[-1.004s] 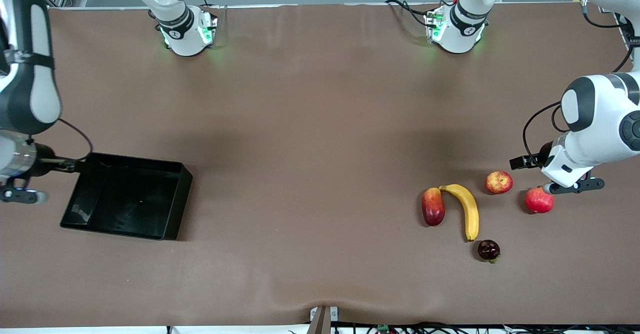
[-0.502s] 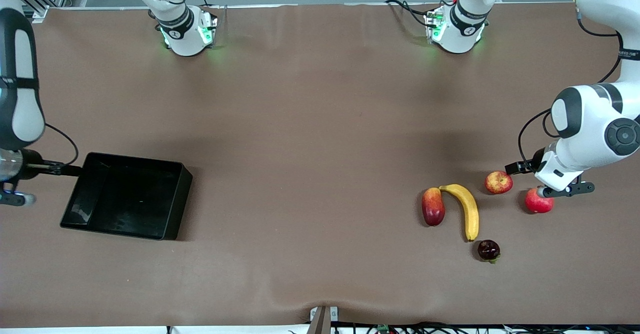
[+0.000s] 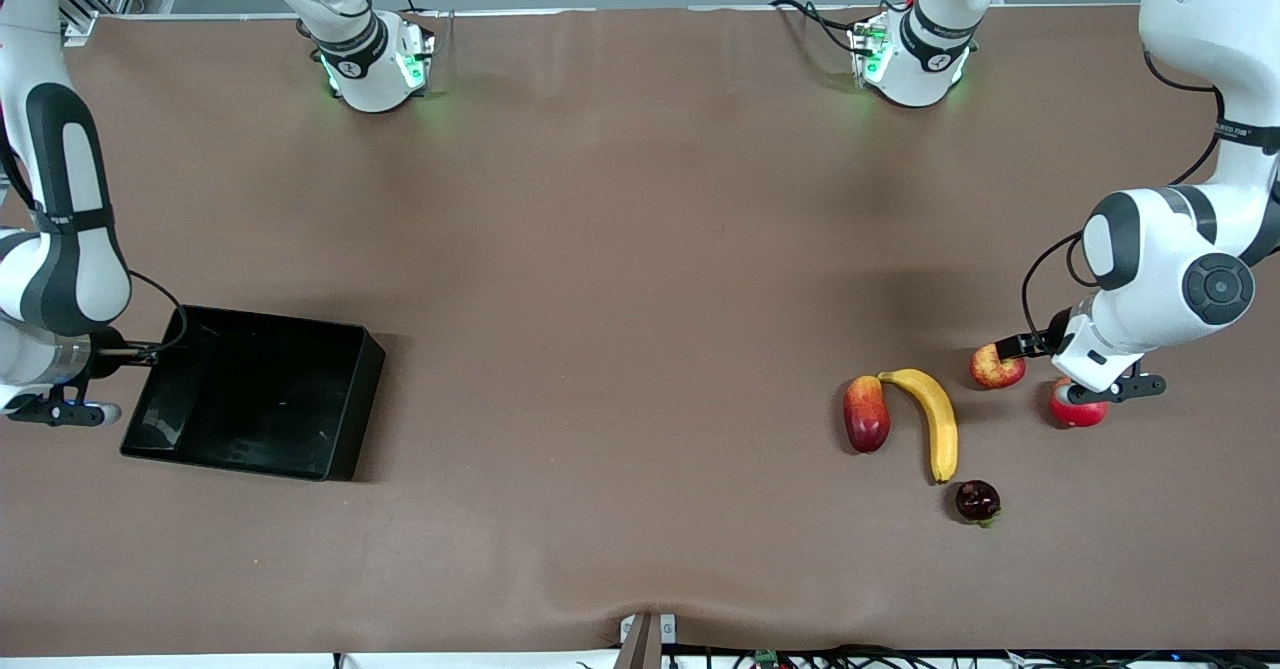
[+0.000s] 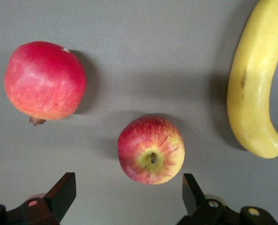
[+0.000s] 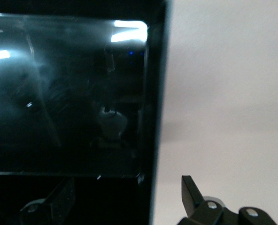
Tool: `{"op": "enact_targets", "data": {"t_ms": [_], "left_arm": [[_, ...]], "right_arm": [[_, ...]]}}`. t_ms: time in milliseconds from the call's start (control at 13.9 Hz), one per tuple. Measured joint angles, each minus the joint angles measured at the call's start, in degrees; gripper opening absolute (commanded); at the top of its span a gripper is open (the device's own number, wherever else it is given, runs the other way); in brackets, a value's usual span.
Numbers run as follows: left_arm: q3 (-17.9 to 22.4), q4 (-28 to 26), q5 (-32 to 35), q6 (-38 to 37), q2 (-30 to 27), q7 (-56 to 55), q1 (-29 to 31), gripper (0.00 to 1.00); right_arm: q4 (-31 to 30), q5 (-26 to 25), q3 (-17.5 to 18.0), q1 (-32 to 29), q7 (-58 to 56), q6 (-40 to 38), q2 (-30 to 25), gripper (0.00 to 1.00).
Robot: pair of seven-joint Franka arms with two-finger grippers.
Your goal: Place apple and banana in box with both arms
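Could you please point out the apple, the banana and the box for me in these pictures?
apple point(image 4: 151, 156): left wrist view, on its yellow-red top by the stem.
banana point(image 3: 936, 411): front view, middle of its curved body.
box point(image 3: 364, 389): front view, on its side wall.

Red-and-yellow streaked apple point(image 4: 151, 150), plain yellow banana point(image 3: 935, 417), glossy black box point(image 3: 345, 404), brown table point(image 3: 620, 249).

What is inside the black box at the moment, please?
No fruit shows inside the box; only glossy reflections. The right gripper, jaws open, is over its rim, hiding a small corner of the inside.
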Motion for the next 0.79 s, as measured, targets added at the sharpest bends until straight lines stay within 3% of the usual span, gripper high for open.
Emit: {"op": "enact_targets", "data": {"t_ms": [502, 574, 645, 717, 789], "left_arm": [[-0.1, 0.0, -0.2, 4.7, 2.9, -0.2, -0.1, 1.0], [-0.2, 0.1, -0.8, 4.9, 3.2, -0.3, -0.1, 1.0], [-0.2, 0.1, -1.7, 5.0, 3.4, -0.3, -0.1, 1.0], [-0.2, 0.1, -2.4, 5.0, 3.5, -0.3, -0.1, 1.0], [-0.2, 0.1, -2.7, 5.2, 3.6, -0.3, -0.2, 1.0]], "right_arm": [[-0.4, 4.4, 0.0, -1.8, -2.3, 9.7, 5.4, 1.0], [-0.3, 5.6, 0.0, -1.9, -2.5, 10.0, 5.8, 0.91], [-0.3, 6.4, 0.0, -2.0, -2.6, 10.1, 6.1, 0.61], [-0.3, 6.7, 0.0, -2.0, -2.7, 10.1, 6.2, 0.45], [-0.4, 6.8, 0.0, -2.0, -2.7, 10.1, 6.2, 0.03]]}}
